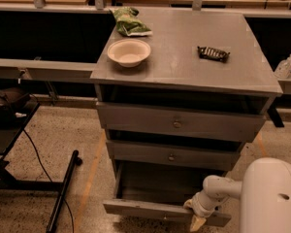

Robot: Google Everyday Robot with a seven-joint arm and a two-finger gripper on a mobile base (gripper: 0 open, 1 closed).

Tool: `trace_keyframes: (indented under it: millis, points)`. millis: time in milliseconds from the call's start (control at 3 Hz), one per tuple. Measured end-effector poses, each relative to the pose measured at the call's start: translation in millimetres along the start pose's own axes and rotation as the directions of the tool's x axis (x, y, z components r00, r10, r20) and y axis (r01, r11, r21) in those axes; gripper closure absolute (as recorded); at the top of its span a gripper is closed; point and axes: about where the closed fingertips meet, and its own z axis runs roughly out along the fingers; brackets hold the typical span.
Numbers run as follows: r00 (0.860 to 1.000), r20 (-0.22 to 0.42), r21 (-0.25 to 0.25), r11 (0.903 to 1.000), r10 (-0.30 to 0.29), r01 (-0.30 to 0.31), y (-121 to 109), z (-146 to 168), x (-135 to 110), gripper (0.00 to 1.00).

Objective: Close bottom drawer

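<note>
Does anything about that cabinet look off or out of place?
Yes: the bottom drawer sticks out wide open, while the middle drawer and top drawer sit much further in. The gripper is at its front edge, toward the right.

White arm extended, end effector low down.

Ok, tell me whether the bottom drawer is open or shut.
Open: the low grey wooden bottom drawer juts out, its inside showing. The end effector is at its front edge.
</note>
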Motion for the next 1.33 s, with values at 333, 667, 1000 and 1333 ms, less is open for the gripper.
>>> trace_keyframes:
  millis: [333,667,1000,1333]
  points:
    - [1.0,0.003,0.01,0.9999,-0.007,0.007,2.2,-2.0,-2.3,0.0]
    - [0.999,0.01,0.064,0.9973,-0.037,0.036,9.2,-17.7,-8.1,0.0]
    - [0.999,0.003,0.11,0.9929,-0.047,0.046,16.2,-33.2,-8.2,0.15]
    - [1.0,-0.007,0.13,0.9914,-0.012,0.013,27.2,-46.0,3.9,0.38]
